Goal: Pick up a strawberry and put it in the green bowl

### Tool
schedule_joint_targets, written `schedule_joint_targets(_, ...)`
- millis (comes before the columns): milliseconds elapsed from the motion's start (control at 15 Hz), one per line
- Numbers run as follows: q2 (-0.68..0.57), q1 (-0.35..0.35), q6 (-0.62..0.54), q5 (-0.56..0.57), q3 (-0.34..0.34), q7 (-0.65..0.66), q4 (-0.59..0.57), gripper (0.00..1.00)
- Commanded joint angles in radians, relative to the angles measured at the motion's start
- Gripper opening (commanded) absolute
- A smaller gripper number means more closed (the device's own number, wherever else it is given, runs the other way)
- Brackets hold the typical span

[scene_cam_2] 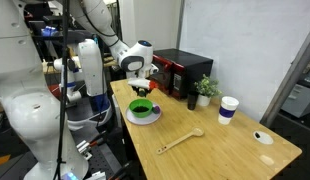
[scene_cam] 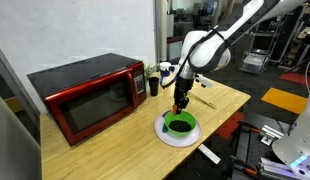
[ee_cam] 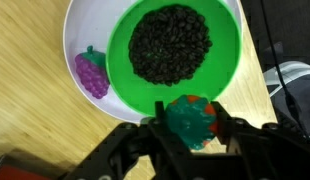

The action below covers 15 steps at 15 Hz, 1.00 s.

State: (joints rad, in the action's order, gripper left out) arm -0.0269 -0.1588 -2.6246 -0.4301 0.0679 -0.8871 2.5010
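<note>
Bright green round bowl (scene_cam: 178, 124) on flat white plate (scene_cam: 180, 141), pale wooden table (scene_cam: 125, 146); black gripper (scene_cam: 181, 104) just above bowl (jaws closed on the strawberry); boxy red microwave (scene_cam: 90, 97) nearby.

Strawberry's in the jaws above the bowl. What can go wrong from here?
1. In the wrist view the strawberry appears over the near rim of the green bowl, not its middle. Released here, it may hit the rim and land on the white plate.
2. The bowl already holds a mound of dark pieces, so the strawberry might roll off.
3. In an exterior view the plate sits near the table edge, so a low pass might nudge it.
</note>
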Motion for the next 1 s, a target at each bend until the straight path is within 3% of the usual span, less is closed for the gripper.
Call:
schedule_joint_targets(0, -0.084, 0.032, -0.025, 0.01, 0.021, 0.016, -0.046, 0.23)
schedule_joint_targets(933, -0.182, 0.088, -0.069, 0.026, 0.076, 0.08, -0.047, 0.23)
